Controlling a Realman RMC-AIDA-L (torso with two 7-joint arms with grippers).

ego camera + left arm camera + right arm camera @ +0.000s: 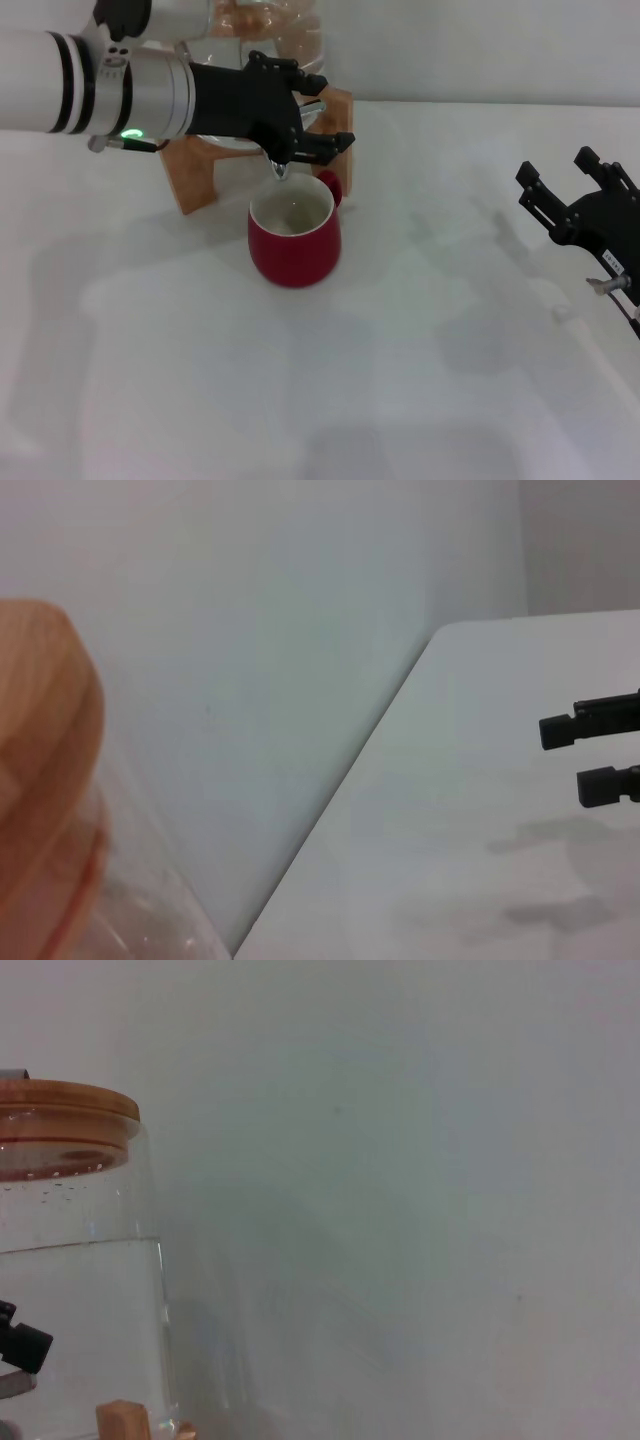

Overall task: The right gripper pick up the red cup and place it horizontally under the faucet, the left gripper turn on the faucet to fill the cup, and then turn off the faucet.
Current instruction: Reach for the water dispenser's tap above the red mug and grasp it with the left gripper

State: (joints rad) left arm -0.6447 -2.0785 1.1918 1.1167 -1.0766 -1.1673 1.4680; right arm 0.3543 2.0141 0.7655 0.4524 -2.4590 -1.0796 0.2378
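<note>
The red cup stands upright on the white table, its cream inside facing up and its handle to the back right. The chrome faucet ends just above the cup's rim. My left gripper reaches across the front of the glass jar, fingers spread on either side of the faucet's lever. My right gripper hangs open and empty far right of the cup; the left wrist view shows the right gripper too. Whether water is running is unclear.
The glass water jar with a wooden lid sits on a wooden stand at the back of the table, close to a pale wall. White tabletop spreads in front of the cup.
</note>
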